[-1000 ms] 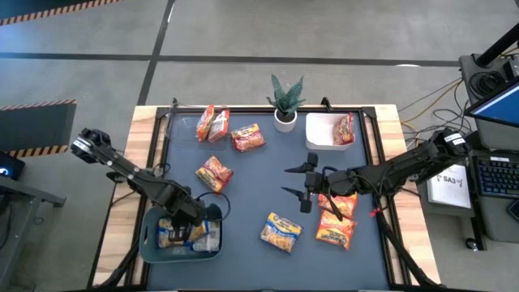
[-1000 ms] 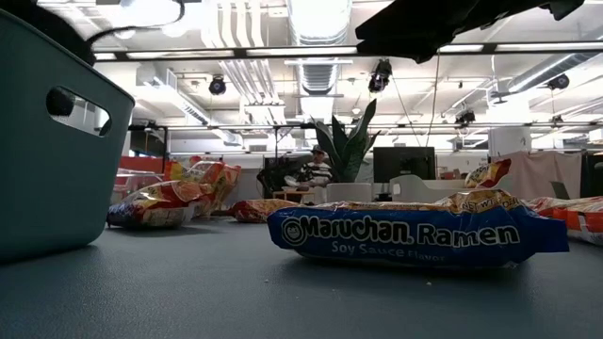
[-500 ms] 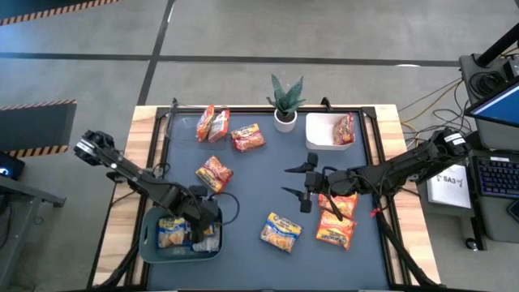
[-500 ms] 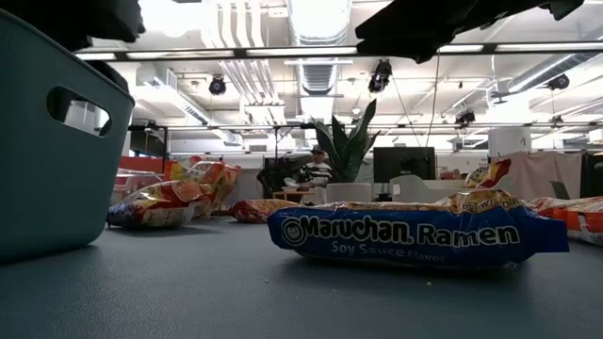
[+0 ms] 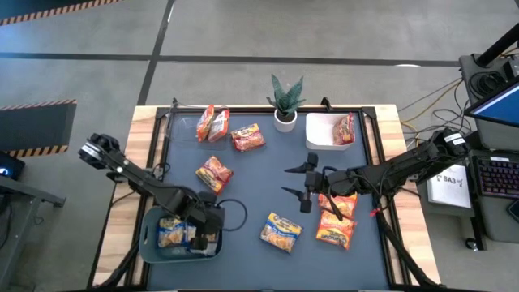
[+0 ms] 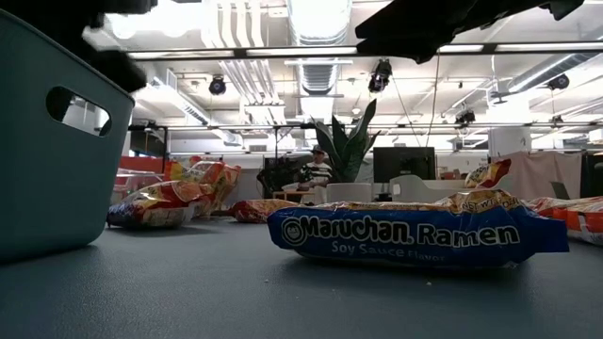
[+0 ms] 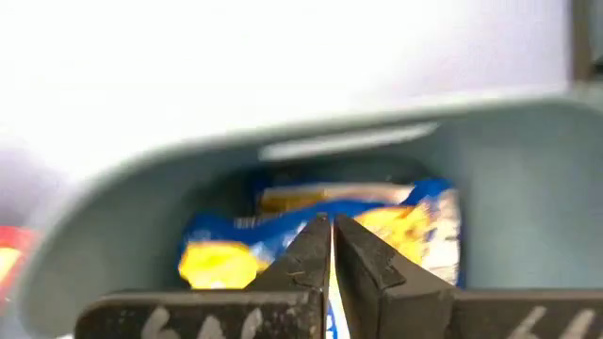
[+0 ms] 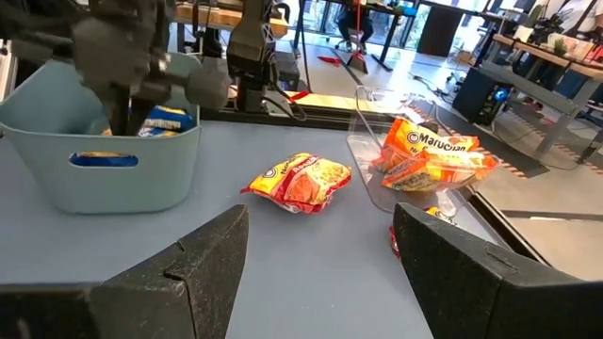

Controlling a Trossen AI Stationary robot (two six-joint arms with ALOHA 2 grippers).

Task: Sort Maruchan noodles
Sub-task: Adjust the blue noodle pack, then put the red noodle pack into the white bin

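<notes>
The Maruchan noodles lay scattered over the dark mat [image 5: 251, 182], and the blue-grey bin [image 5: 150, 243] at its near left corner served as the landmark. Inside the bin sat yellow-and-blue packets [image 5: 170, 233], seen up close in the left wrist view as a yellow-and-blue packet [image 7: 377, 221] lying on the bin's floor. The left gripper [image 5: 203, 237] hung over the bin's right side, its fingers [image 7: 306, 254] clenched together with nothing between them. Just right of the bin, on the mat, lay a yellow packet with a blue band [image 5: 280, 230], the one reading "Maruchan Ramen" in the low view [image 6: 415, 237]. Further right of it lay two orange-red packets [image 5: 336, 219], touching each other. Beyond the bin, toward the far side of the mat, lay a single red-orange packet [image 5: 213, 173], and farther still a pair of orange packets [image 5: 212, 123] with another orange one [image 5: 248, 138] just beside them. At the far right, well apart from the bin, a white tray [image 5: 320, 134] held one more orange packet [image 5: 345, 128], next to a small potted plant [image 5: 285, 100]. The right gripper [image 5: 298, 183] hovered over bare mat between the tray and the orange-red pair, its fingers [image 8: 179, 282] spread wide and grasping nothing.
</notes>
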